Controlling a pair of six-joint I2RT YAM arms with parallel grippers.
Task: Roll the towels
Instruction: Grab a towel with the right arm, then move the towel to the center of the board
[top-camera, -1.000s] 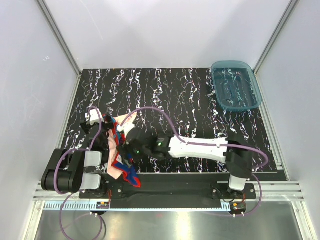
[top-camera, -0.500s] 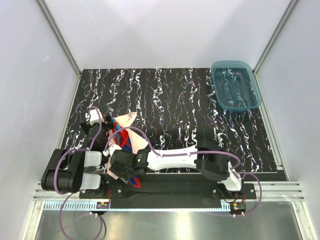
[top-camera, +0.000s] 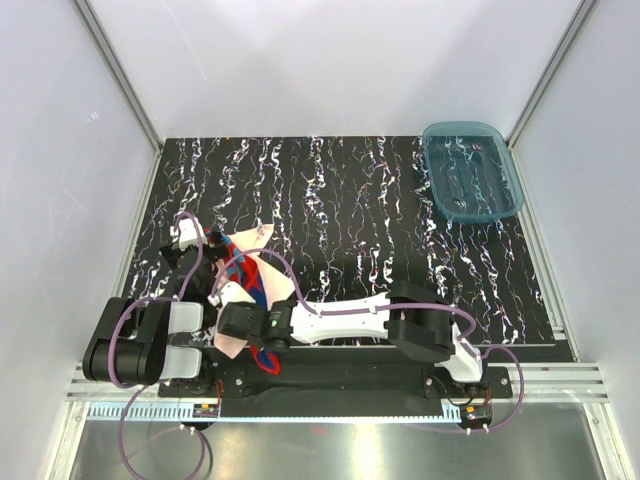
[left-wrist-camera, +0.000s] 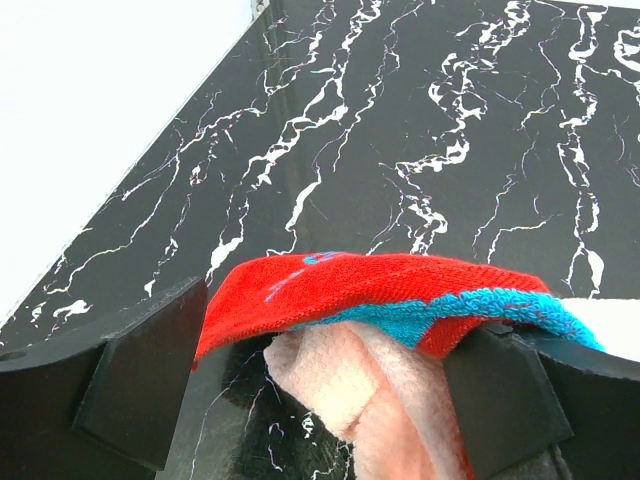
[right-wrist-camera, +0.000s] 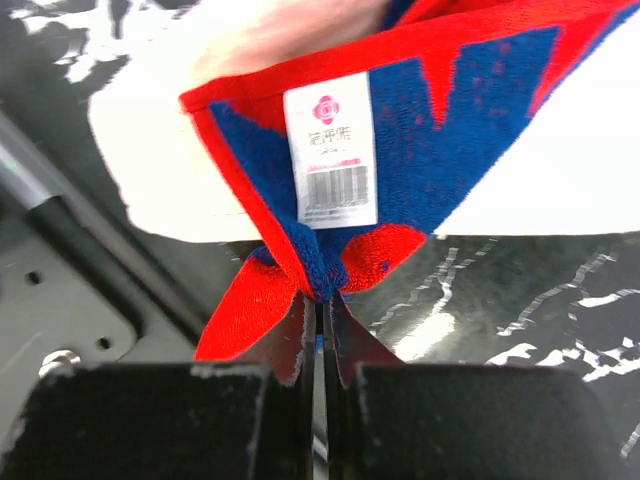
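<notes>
Right hand (right-wrist-camera: 318, 310) is pinching blue towel (right-wrist-camera: 430, 150) by a corner, left hand (left-wrist-camera: 330, 335) is straddling peach towel (left-wrist-camera: 345, 385), fingers apart; best keeping cloth taut.

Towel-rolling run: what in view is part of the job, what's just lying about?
Job: blue-and-red towel; peach-pink towel beneath it; right hand pinching the blue one's corner.
Lying about: translucent blue tray, far right corner of the table.

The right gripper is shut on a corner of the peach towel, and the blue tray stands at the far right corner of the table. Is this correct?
No: the right wrist view shows the right gripper shut on a corner of the blue and red towel, below its white label. The blue tray does stand at the far right corner of the table.
</notes>
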